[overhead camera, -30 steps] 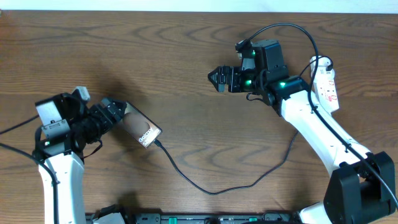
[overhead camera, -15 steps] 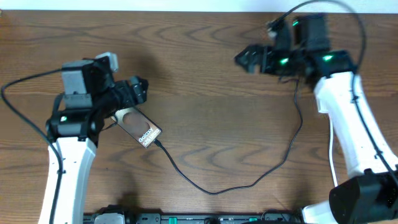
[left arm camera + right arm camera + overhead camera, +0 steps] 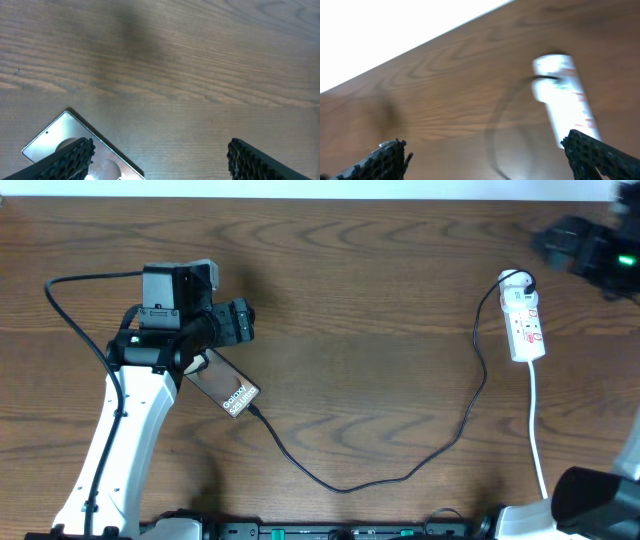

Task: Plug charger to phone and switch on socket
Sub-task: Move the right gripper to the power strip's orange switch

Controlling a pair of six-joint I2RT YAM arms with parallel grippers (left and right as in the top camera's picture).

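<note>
Left gripper (image 3: pixel 245 320) hangs with its jaws spread wide and nothing between them, over bare wood (image 3: pixel 360 330) just above the phone (image 3: pixel 225 385) in the left half of the overhead view. On its wrist view the phone peeks in at lower left, untouched. The phone lies flat and slanted, lower end pointing toward the centre, and that is where the charger (image 3: pixel 345 485) meets it. The tip looks seated, though it is too small to be sure. From there the charger dips to bottom centre, then climbs right to the socket (image 3: pixel 525 320), which lies lengthways near the right edge. That slack loop makes sense: nothing tugs at the phone.

Right gripper (image 3: pixel 555 242), jaws also wide and empty, is a blur in the upper right corner, above the socket and clear of it. I'd say the plugging is done and the switching is left. I can't tell whether the socket is on. The right arm is the one placed to reach it.
</note>
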